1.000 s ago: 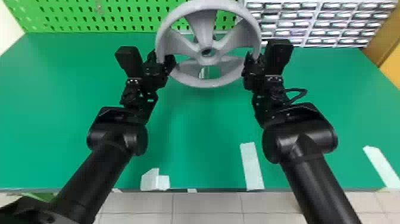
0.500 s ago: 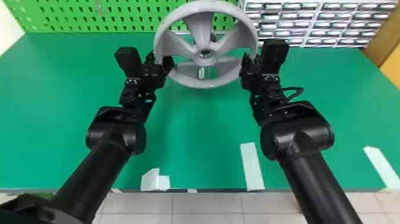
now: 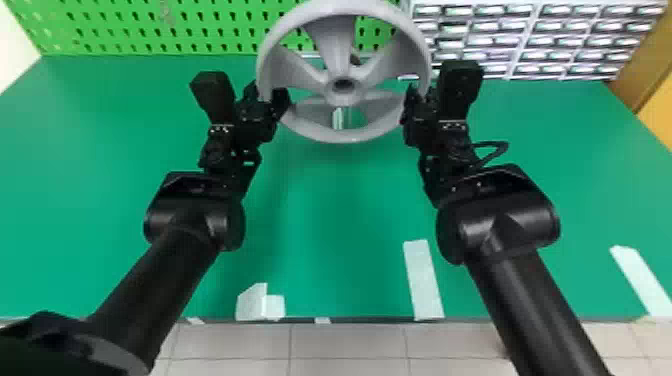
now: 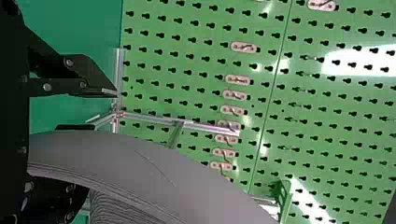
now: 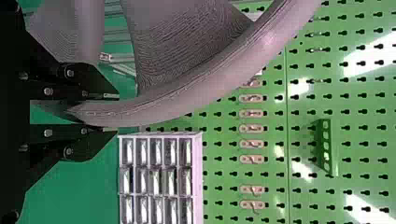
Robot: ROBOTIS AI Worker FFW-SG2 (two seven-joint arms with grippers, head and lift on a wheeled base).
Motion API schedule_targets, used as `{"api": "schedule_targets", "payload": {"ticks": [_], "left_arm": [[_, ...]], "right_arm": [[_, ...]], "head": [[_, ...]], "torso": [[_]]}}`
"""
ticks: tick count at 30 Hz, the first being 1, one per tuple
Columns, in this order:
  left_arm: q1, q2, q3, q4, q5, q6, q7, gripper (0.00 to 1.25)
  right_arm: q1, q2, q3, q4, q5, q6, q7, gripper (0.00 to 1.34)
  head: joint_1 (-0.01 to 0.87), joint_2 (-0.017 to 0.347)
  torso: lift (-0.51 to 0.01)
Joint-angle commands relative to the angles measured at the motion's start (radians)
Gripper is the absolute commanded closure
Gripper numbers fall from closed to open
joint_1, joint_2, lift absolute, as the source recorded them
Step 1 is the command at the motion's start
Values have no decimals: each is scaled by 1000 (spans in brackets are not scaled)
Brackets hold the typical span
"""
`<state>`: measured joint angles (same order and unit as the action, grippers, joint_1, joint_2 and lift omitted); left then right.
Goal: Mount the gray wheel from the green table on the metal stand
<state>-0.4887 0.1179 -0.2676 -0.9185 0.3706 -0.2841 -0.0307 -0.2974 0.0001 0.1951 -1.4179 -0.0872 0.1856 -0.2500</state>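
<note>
Over the far part of the table (image 3: 325,225), had the wheel (image 3: 345,136) up in the air, between the left gripper (image 3: 268,95) and the right gripper (image 3: 423,92). Clamped the right gripper on the rim, with 1 finger (image 5: 88,86) on each side and gray filling the space between. Had the left gripper at the opposite side of the rim, with its fingers (image 4: 93,77) apart and a strip of green in sight between 1 of them and the wheel. Tilted the wheel, with its hub hole (image 3: 343,84) toward the head view. Saw the stand (image 4: 205,127) in the left wrist view, partly behind the wheel, as thin metal bars in front of the pegboard (image 4: 187,51). Saw drawers (image 3: 520,35) beyond the right gripper, beside the pegboard, in the head view. Noticed white tape (image 3: 422,280) on the table, near its front edge, and pale floor tiles (image 3: 350,345) below.
</note>
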Motion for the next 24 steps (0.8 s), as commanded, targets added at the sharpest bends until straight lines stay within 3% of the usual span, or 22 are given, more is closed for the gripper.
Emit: {"api": "schedule_targets", "payload": {"ticks": [1, 16, 24], "left_arm": [[-10, 0, 2, 21, 10, 0, 5, 881], [-21, 0, -15, 30, 25, 85, 5, 881], [-18, 0, 5, -28, 2, 183, 15, 881]], "right_arm": [[-2, 1, -3, 4, 0, 1, 0, 1101], [6, 1, -23, -12, -2, 54, 0, 1101], [12, 1, -29, -47, 0, 92, 0, 1101]], "head": [[868, 52], [868, 52], [868, 52]], "torso": [[-93], [-93], [-93]]}}
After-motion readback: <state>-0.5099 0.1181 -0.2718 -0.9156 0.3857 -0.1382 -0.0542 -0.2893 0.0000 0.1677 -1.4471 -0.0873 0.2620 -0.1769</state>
